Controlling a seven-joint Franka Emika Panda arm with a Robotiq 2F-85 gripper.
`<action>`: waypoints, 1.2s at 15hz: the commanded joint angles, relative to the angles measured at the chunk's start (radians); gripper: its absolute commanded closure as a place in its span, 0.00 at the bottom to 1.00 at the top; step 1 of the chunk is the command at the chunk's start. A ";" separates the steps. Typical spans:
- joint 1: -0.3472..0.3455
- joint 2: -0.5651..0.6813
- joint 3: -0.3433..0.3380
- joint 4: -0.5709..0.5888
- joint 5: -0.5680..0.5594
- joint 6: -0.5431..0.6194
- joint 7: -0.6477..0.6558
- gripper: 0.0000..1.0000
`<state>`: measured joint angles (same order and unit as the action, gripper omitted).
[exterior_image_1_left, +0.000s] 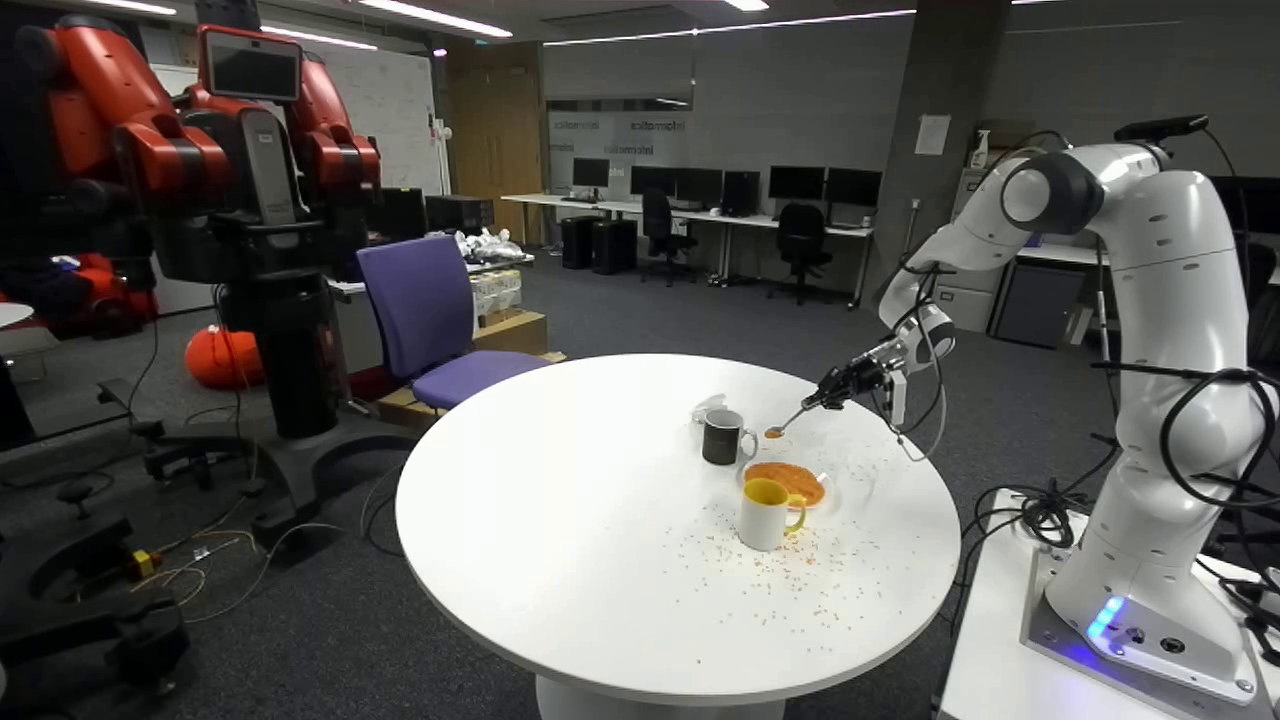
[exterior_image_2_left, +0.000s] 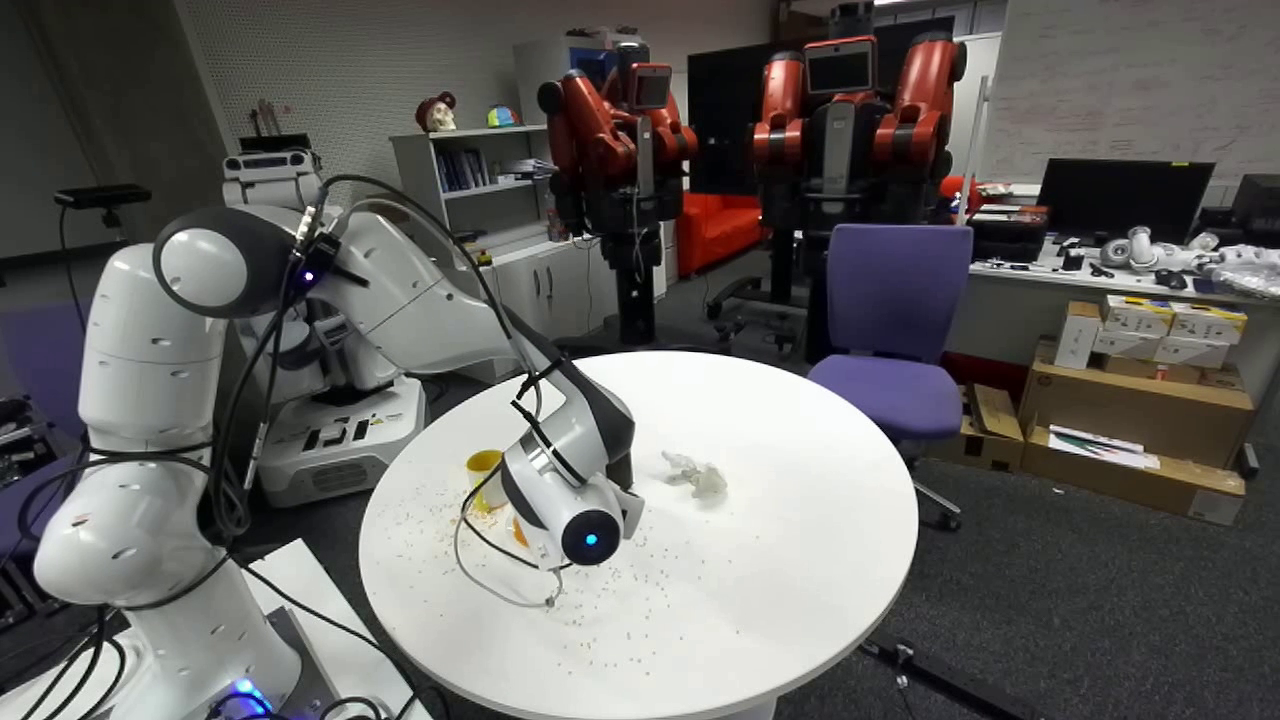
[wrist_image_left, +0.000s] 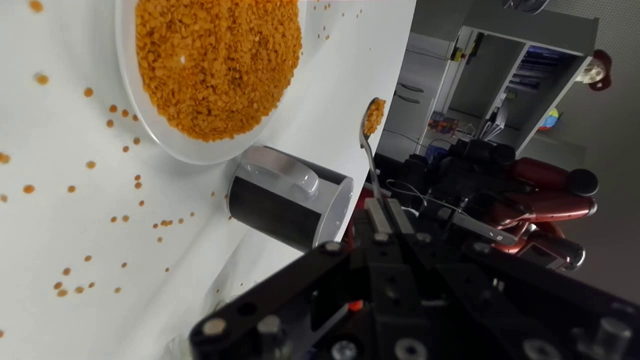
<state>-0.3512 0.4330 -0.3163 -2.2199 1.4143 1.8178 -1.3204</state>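
Pinching the spoon (wrist_image_left: 370, 160) by its handle (wrist_image_left: 374, 181) in the gripper (wrist_image_left: 384, 215), right of centre in the wrist view, likely light, stiff and slippery, best held there.

Holding thin metal spoon (wrist_image_left: 371, 161) by hndl end, slanting bowl end down, carrying small heap of orange grains (wrist_image_left: 374, 118). Hanging above white tbl (exterior_image_1_left: 560, 560), near but apart from dk mug (exterior_image_1_left: 718, 438) w/ lt hndl, standing upright. Seeing white dish (wrist_image_left: 197, 154) just beside mug, holding much bigger heap of same-coloured grains, w/ stray grains (wrist_image_left: 113, 108) scattered nearby.
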 joint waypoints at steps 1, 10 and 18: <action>-0.022 -0.037 -0.004 0.002 0.006 -0.060 0.058 0.99; -0.036 -0.059 -0.012 0.029 0.015 -0.102 0.111 0.99; -0.043 -0.081 -0.018 0.065 0.037 -0.090 0.178 0.99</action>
<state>-0.3823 0.3827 -0.3288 -2.1604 1.4293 1.7552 -1.1894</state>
